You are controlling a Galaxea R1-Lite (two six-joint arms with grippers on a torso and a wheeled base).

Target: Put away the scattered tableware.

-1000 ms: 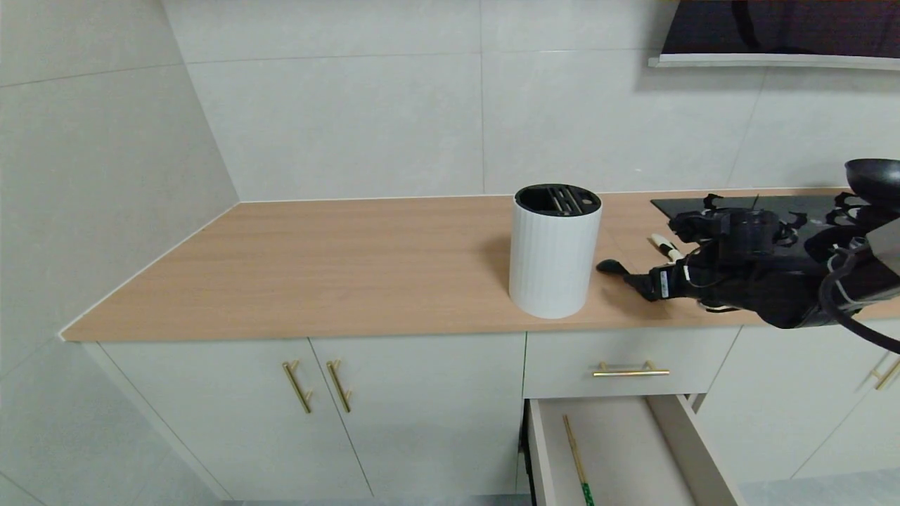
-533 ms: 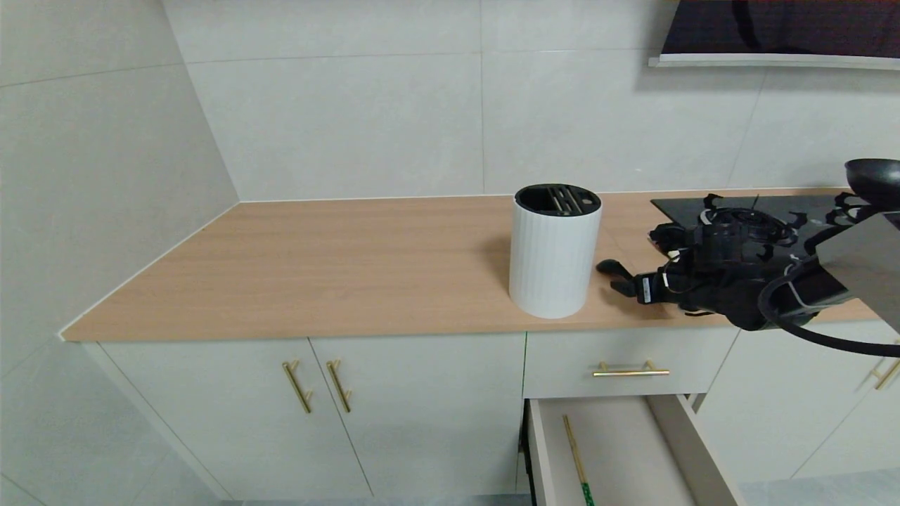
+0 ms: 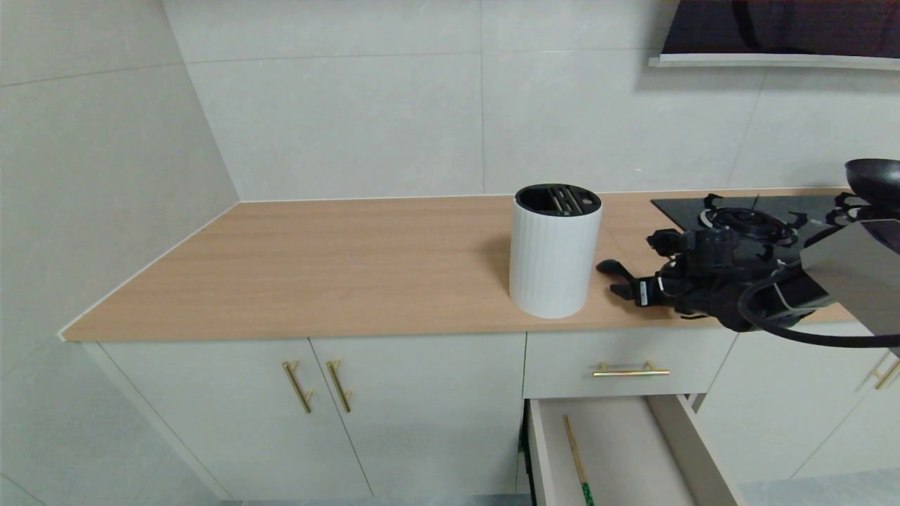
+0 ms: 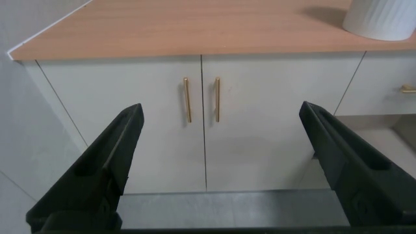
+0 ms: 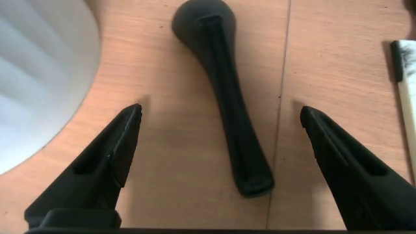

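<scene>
Nearest: a pulled-out drawer below the counter, w/ 1 thin chopstick lying lengthwise inside. A shut drawer w/ a gold bar handle sits just above it. To its left are 2 pale cabinet doors w/ upright gold handles. The left gripper is spread wide, facing those doors.

The wood counter runs wall to wall. Near its front edge stands a white ribbed holder, upright, w/ a black slotted top. Just right of it a black utensil lies flat. The right gripper is wide open, 1 finger each side of the utensil, neither touching. A pale stick w/ a dark end lies nearby.

Farther right are a black hob and a dark pan. Behind are a grey tiled wall and a dark hood up top.
</scene>
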